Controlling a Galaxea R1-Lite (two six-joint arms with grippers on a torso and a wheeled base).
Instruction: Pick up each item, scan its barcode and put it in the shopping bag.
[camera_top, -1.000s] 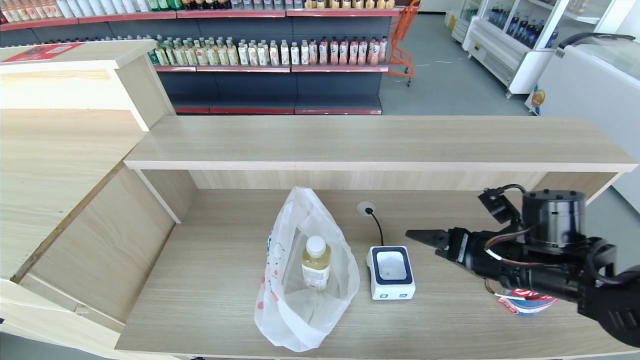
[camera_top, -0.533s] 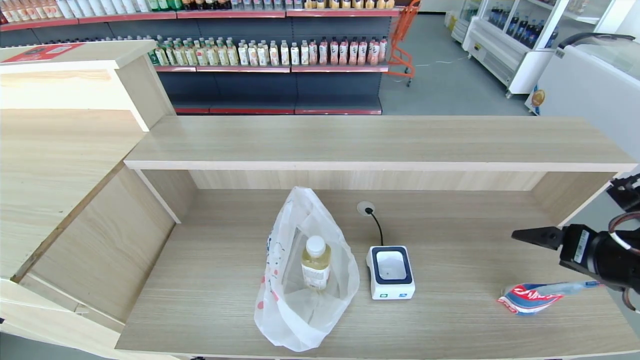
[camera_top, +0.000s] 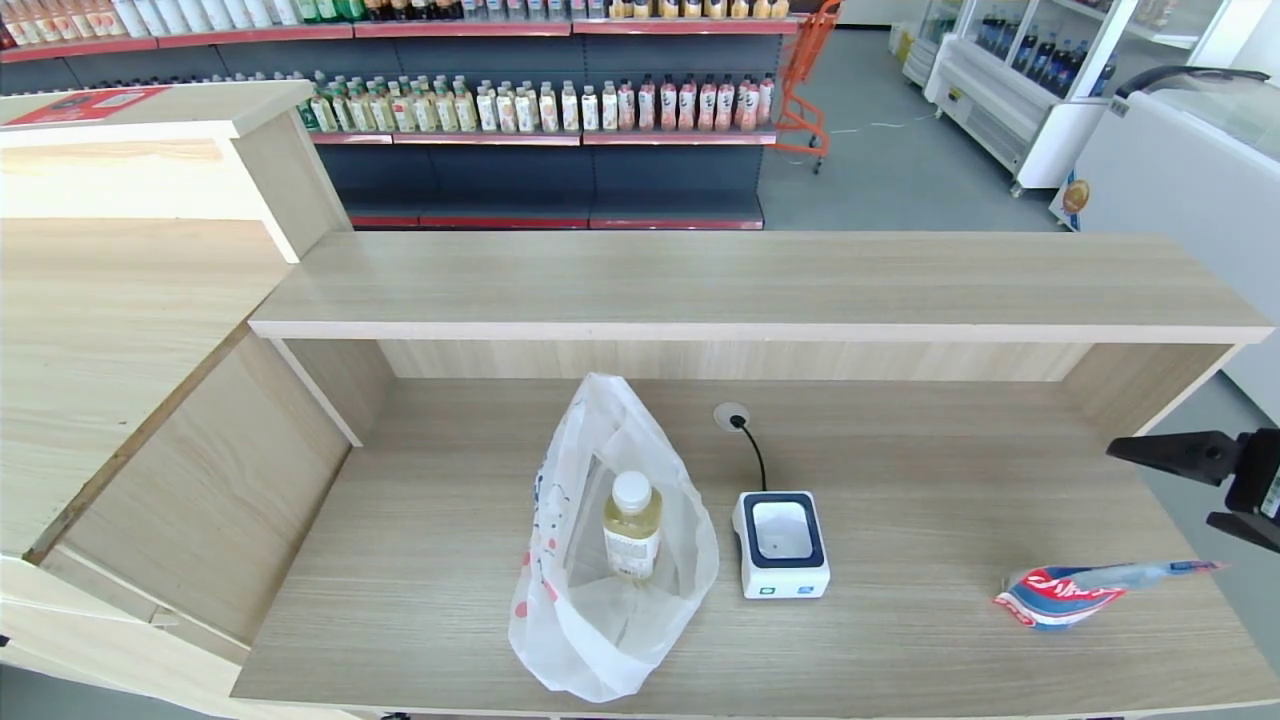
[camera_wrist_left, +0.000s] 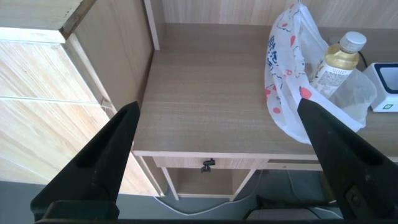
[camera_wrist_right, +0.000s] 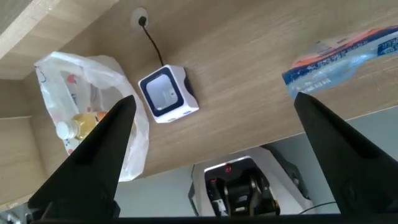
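A white plastic shopping bag (camera_top: 610, 560) stands open on the lower counter with a bottle of yellow drink (camera_top: 632, 525) upright inside. To its right sits the white barcode scanner (camera_top: 782, 545), window up. A red and blue snack packet (camera_top: 1080, 592) lies flat near the counter's right end. My right gripper (camera_top: 1165, 485) hovers open and empty off the right edge, above and beyond the packet. In the right wrist view the packet (camera_wrist_right: 342, 59), scanner (camera_wrist_right: 166, 94) and bag (camera_wrist_right: 87, 112) lie below. My left gripper (camera_wrist_left: 217, 107) is open and empty, off the counter's front left, with the bag (camera_wrist_left: 289, 74) farther off.
A raised shelf (camera_top: 760, 285) runs along the back of the counter and a wooden side wall (camera_top: 200, 500) closes its left end. The scanner's cable (camera_top: 752, 450) runs to a hole in the counter. Bare counter lies between scanner and packet.
My right arm has drawn back to the right, from just beside the scanner to past the counter's right end. The snack packet it covered now lies in full view.
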